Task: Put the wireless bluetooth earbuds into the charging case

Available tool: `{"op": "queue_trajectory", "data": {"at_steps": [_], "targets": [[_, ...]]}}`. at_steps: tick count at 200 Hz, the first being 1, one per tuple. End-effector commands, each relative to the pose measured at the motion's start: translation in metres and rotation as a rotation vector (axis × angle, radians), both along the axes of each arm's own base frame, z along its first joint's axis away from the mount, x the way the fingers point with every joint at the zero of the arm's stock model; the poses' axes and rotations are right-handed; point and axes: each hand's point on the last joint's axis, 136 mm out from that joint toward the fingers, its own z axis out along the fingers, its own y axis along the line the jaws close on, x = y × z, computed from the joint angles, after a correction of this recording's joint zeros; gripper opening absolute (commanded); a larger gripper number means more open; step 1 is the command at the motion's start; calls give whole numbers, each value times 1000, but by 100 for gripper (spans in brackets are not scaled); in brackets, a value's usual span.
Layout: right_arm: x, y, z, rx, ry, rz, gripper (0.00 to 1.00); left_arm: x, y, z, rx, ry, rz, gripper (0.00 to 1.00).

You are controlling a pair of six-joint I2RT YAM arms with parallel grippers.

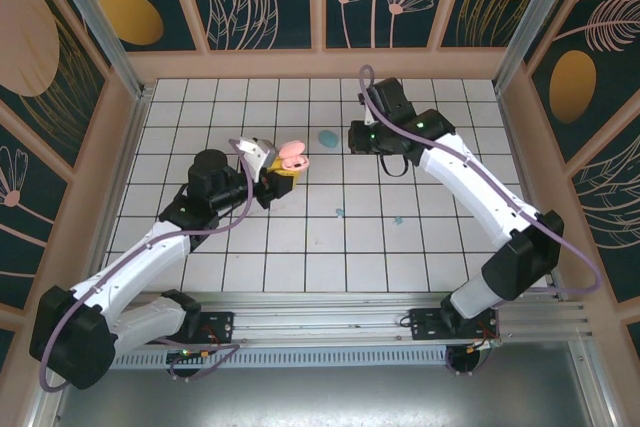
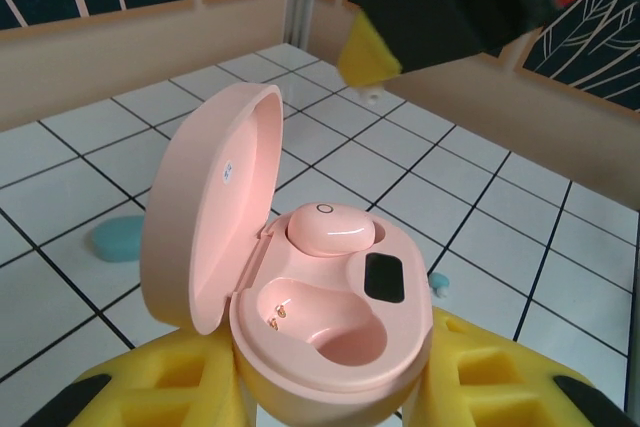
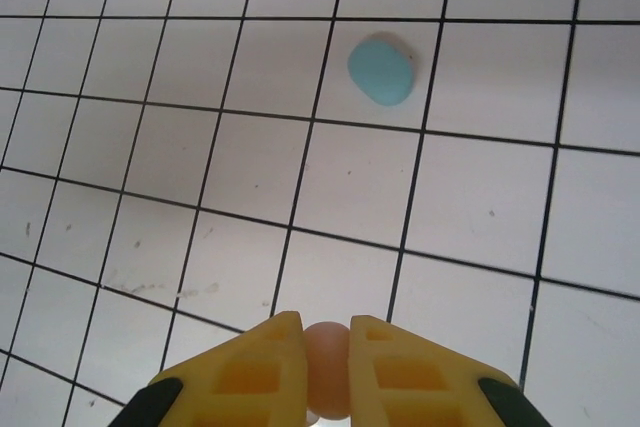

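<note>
My left claw (image 2: 330,392) is pressed onto the base of the pink charging case (image 2: 335,332), which it holds with the lid open at lower centre of the left wrist view. The seated pink earbud (image 2: 330,230) rests in the case's far socket; the near socket shows gold contacts. My right claw (image 3: 325,342) pinches the second pink earbud (image 3: 327,372) at bottom centre of the right wrist view, above the tiled surface (image 3: 150,147). A teal case (image 3: 381,69) lies upper middle there. Seen from overhead, the left teal earbud (image 1: 340,212) and the right teal earbud (image 1: 397,219) lie apart just below centre.
</note>
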Motion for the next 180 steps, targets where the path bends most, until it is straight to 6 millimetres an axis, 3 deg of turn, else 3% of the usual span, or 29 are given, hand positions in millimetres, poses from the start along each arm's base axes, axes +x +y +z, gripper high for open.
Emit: {"op": "queue_trajectory", "data": {"at_steps": [1,35,72,122,180], "targets": [[-23,10,22,-39,-18,-11,12,1,-6,26,-51,-71,-25,16],[-45,47,52,-39,-54,44,12,-6,-5,32,-66,-141,-50,17],[-57,65,76,-5,-98,74,11,-6,-6,31,-67,-153,-57,16],[-76,85,85,35,-118,122,11,-8,-5,24,-62,-154,-55,16],[-76,106,88,56,-129,169,11,-11,-6,18,-80,-159,-69,16]]}}
